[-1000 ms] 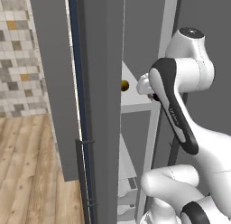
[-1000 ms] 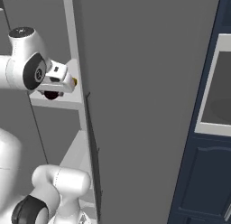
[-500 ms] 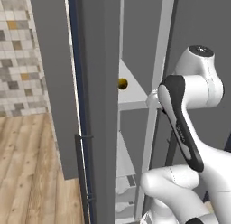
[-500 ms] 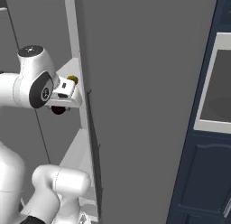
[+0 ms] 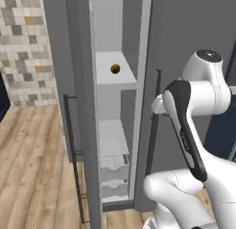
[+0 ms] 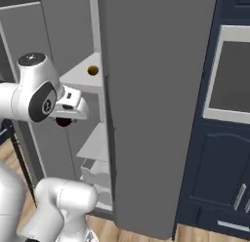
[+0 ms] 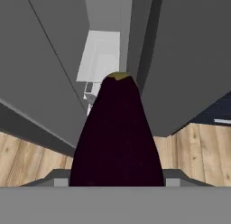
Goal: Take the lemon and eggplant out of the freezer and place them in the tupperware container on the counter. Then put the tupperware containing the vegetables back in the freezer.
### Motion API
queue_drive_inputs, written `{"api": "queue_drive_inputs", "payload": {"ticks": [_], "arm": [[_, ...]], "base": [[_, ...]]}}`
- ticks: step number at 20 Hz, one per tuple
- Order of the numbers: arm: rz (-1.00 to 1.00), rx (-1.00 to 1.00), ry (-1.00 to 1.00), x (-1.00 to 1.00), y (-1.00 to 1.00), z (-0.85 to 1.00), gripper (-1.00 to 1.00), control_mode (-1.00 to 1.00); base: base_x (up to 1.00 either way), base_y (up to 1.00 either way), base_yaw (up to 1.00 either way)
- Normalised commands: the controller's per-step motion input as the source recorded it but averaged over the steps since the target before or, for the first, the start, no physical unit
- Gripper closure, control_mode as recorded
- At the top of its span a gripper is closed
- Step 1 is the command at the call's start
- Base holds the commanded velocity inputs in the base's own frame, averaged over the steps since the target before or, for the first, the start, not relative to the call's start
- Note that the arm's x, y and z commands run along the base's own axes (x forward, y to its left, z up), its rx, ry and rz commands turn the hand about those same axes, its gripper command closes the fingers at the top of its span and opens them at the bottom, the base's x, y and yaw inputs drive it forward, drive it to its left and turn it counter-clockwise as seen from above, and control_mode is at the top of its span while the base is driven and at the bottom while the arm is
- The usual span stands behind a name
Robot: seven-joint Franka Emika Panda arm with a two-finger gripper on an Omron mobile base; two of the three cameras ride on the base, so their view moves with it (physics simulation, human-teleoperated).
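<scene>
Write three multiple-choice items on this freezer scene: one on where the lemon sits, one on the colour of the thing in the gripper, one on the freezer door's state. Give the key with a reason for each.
1. Where is the lemon?
A. on a white shelf inside the freezer
B. on the wooden floor
C. in a white drawer low down

2. What colour is the eggplant in the gripper?
A. bright green
B. dark purple, almost black
C. white

3. How does the freezer door stand?
A. shut
B. taken off and laid flat
C. open, shelves exposed

Key
1: A, since the left base view shows the yellow ball resting on an upper shelf.
2: B, since the hand view shows a near-black purple body rising between the finger tips.
3: C, since both base views show the white shelves and drawers inside.
</scene>
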Motion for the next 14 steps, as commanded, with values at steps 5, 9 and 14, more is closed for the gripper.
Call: {"api": "queue_drive_inputs", "payload": {"ticks": [5,9,14], "arm": [[0.0,0.0,0.0,0.0,0.0,0.0,1.0,1.0],[0.0,0.0,0.0,0.0,0.0,0.0,1.0,1.0],[0.0,0.0,0.0,0.0,0.0,0.0,1.0,1.0]], "base": [[0.0,-0.57,0.72],[0.0,-0.55,0.73],[-0.1,-0.61,0.71]]}}
